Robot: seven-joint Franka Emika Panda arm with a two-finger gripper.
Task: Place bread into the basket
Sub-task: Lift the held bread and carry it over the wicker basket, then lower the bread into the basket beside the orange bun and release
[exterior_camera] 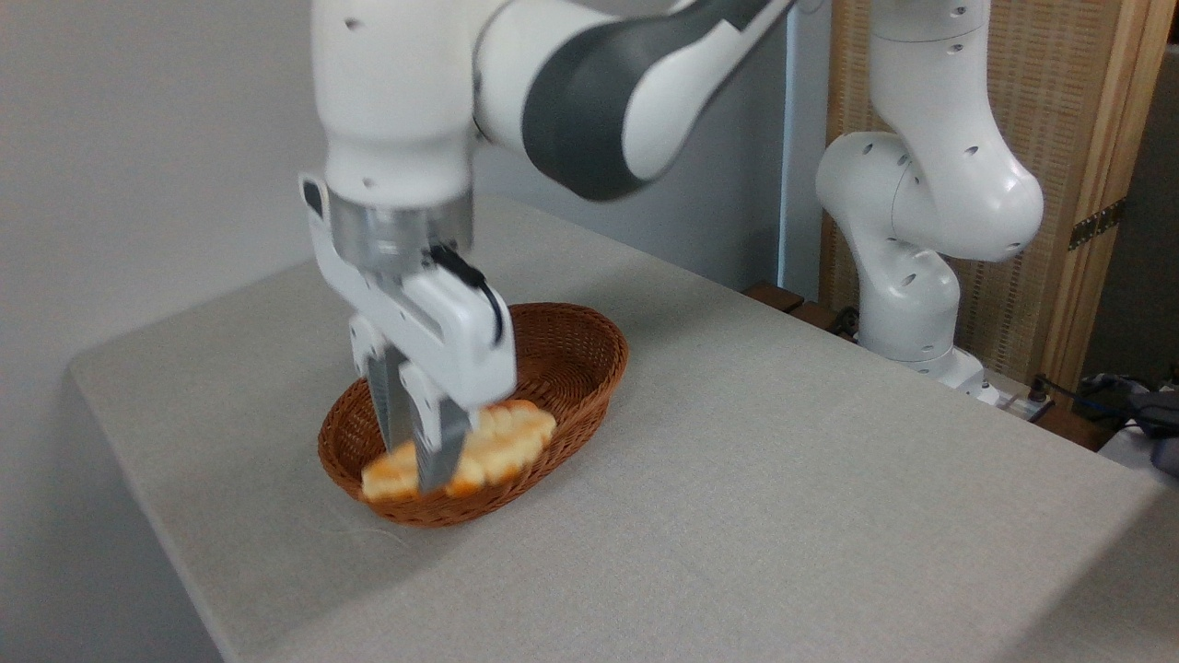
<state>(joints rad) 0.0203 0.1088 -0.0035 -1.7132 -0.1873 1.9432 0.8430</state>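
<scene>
The golden-yellow braided bread (502, 442) hangs in the air, blurred by motion, in front of the near half of the basket. My gripper (422, 479) is opening slightly on the bread near its middle, fingers pointing down. The oval brown wicker basket (576, 354) sits on the grey table toward the left; its near rim is partly covered by the loaf and the fingers. Whether the bread touches the basket cannot be told.
The grey cloth table (783, 516) stretches to the right of the basket and ends close at the left. The arm's white base (907, 304) stands at the back right, before a wooden screen. Cables lie at the far right edge.
</scene>
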